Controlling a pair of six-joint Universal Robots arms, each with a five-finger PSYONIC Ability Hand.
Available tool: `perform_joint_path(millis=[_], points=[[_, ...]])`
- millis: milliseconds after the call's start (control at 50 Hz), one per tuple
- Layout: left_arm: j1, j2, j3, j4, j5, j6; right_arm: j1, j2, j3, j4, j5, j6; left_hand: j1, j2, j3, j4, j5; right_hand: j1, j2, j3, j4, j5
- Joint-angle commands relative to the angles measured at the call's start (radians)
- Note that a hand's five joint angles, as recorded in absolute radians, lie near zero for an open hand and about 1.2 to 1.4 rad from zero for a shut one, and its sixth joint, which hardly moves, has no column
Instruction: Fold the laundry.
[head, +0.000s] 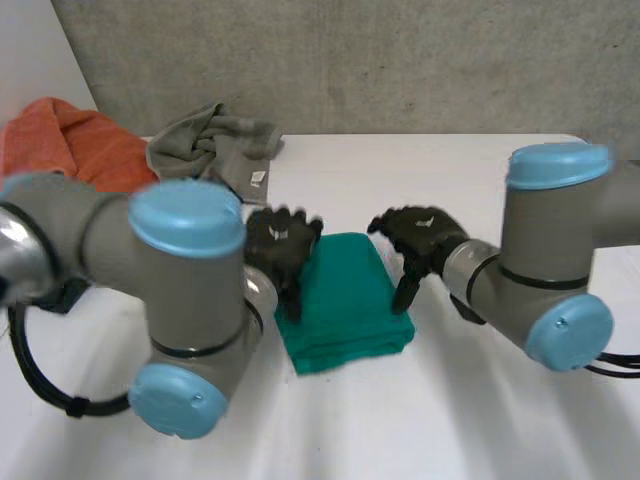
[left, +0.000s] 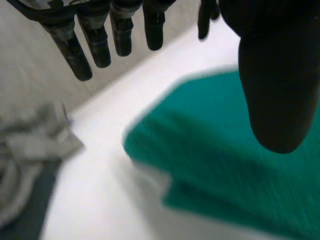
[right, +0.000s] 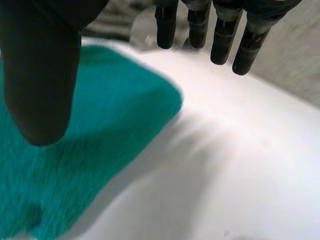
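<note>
A green cloth (head: 345, 300) lies folded into a thick rectangle at the middle of the table. My left hand (head: 280, 243) hovers over its left edge with straight fingers (left: 95, 45) and holds nothing; the cloth (left: 230, 150) lies under its thumb. My right hand (head: 418, 238) hovers at the cloth's right edge, fingers (right: 220, 40) straight and empty, with the cloth (right: 90, 150) beneath its thumb. Neither hand grips the cloth.
A crumpled grey cloth (head: 215, 145) lies at the back left, also beyond my left fingertips (left: 30, 150). An orange cloth (head: 70, 145) is heaped at the far left. Bare white table (head: 450, 420) spreads in front and to the right.
</note>
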Motion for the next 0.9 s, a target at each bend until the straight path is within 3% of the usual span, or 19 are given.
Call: perform_joint_path(millis=[20,120,240,560,700,780,840,900], points=[[0.052,0.196,-0.008,-0.002,0.173,-0.001,-0.080,-0.196,0.225,-0.154,0.004,0.139,0.021,0.005,-0.001,0.007,-0.009,-0.025,-0.044,-0.040,-0.059,-0.065],[0.089,0.284,-0.021,-0.043,0.416,-0.006,-0.138,-0.223,0.342,-0.140,-0.013,0.210,0.036,0.020,0.014,0.022,0.006,-0.025,-0.044,-0.040,-0.059,-0.065],[0.133,0.296,-0.026,-0.125,0.550,-0.022,-0.131,-0.207,0.420,-0.158,-0.048,0.224,0.042,0.025,0.020,0.028,0.012,-0.025,-0.044,-0.040,-0.059,-0.065],[0.138,0.296,-0.029,-0.128,0.553,-0.027,-0.037,-0.061,0.399,-0.330,-0.085,0.293,0.039,0.023,0.017,0.025,0.009,-0.003,-0.022,-0.018,-0.038,-0.043],[0.139,0.291,-0.031,-0.128,0.553,-0.030,-0.003,-0.010,0.339,-0.333,-0.068,0.293,0.036,0.020,0.014,0.022,0.006,0.150,0.131,0.134,0.115,0.109],[0.139,0.290,-0.032,-0.128,0.553,-0.030,-0.002,0.030,0.304,-0.335,-0.054,0.293,0.036,0.020,0.014,0.022,0.006,0.434,0.415,0.419,0.399,0.393],[0.141,0.288,-0.035,-0.128,0.553,-0.030,0.001,0.079,0.246,-0.333,-0.021,0.287,0.036,0.020,0.014,0.022,0.006,0.911,0.893,0.896,0.877,0.871],[0.141,0.288,-0.038,-0.128,0.553,-0.030,0.001,0.112,0.200,-0.326,0.003,0.282,0.036,0.020,0.014,0.022,0.006,1.196,1.177,1.181,1.161,1.155]])
